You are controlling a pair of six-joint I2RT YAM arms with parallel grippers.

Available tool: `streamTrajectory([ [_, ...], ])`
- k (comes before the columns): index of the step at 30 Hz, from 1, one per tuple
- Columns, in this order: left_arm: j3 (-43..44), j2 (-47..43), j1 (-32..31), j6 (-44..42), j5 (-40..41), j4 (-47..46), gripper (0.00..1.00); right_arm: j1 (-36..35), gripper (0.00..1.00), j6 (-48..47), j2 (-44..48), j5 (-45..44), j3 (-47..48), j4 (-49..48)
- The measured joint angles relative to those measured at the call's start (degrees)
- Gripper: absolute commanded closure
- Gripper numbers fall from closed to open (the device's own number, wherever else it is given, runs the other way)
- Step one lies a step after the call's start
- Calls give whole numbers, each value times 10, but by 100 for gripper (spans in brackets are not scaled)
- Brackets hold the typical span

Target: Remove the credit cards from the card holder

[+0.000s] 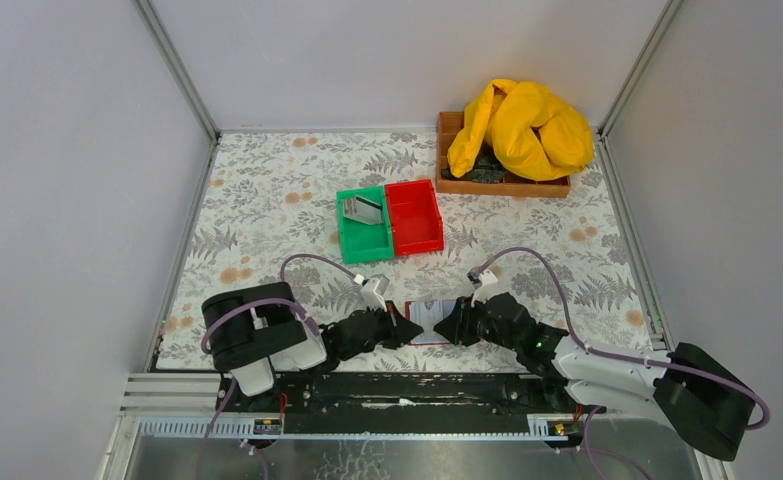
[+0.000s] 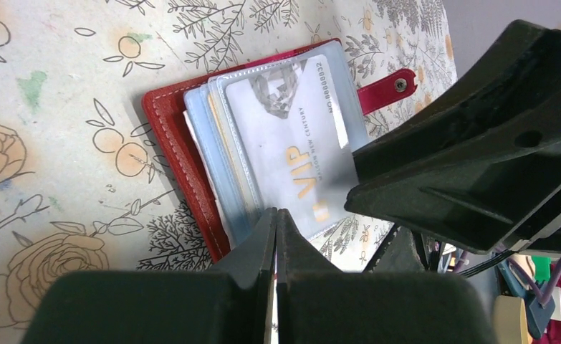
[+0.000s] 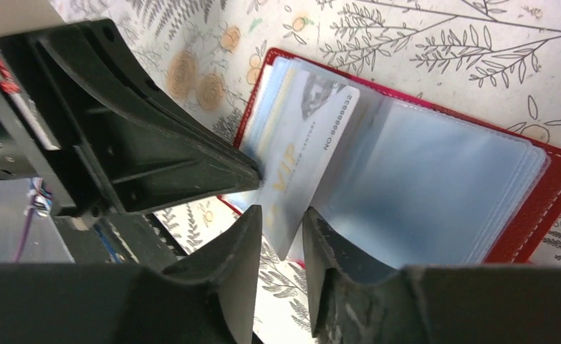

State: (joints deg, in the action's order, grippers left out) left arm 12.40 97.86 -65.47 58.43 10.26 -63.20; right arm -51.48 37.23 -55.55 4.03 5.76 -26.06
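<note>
Nearest to us, the two arms meet low over the front edge of the flowery table (image 1: 267, 190), nose to nose, with the card holder (image 2: 180, 143) lying open and flat on the cloth between them. The left gripper (image 2: 276, 215) has its jaws pressed tight together with nothing visible between them, and its tip sits right against the near edge of the holder's clear sleeves. The right gripper (image 3: 283, 215) comes in from the other side with its jaws partway apart, straddling the lower end of a pale VIP card (image 3: 302, 154) that sticks up out of the sleeves at a tilt. There's a visible gap on at least one side of the card, so we wouldn't call that a pinch, and we can't tell if either finger actually touches it. More sleeves fan out over the red cover, and the red snap strap (image 2: 388, 87) pokes out from the far edge. Further back we've got a green bin (image 1: 345, 225) and a red bin (image 1: 437, 215) side by side and touching, with a grey card (image 1: 367, 210) in the green one. In the far right corner there's a wooden tray (image 1: 507, 186) with a yellow cloth (image 1: 522, 125) heaped in it.
</note>
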Motion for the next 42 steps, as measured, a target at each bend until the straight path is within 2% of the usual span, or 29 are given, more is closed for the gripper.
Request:
streamTrajectory([
  [3, 0, 10, 3, 3, -5, -15, 100, 1, 85, 0, 26, -5, 0, 10],
  [9, 0, 19, 7, 10, -16, -30, 100, 1, 99, 3, 49, -8, -1, 24],
  [14, 0, 24, 11, 12, -24, -37, 100, 1, 100, 8, 50, -14, -4, 24],
  [17, 0, 28, 14, 14, -27, -42, 100, 1, 94, 8, 58, -16, -4, 31],
  [23, 0, 37, 16, 17, -39, -54, 100, 4, 100, 5, 101, -20, -5, 76],
  [42, 0, 53, 25, 23, -59, -75, 100, 47, 100, -18, 182, -18, -4, 174],
])
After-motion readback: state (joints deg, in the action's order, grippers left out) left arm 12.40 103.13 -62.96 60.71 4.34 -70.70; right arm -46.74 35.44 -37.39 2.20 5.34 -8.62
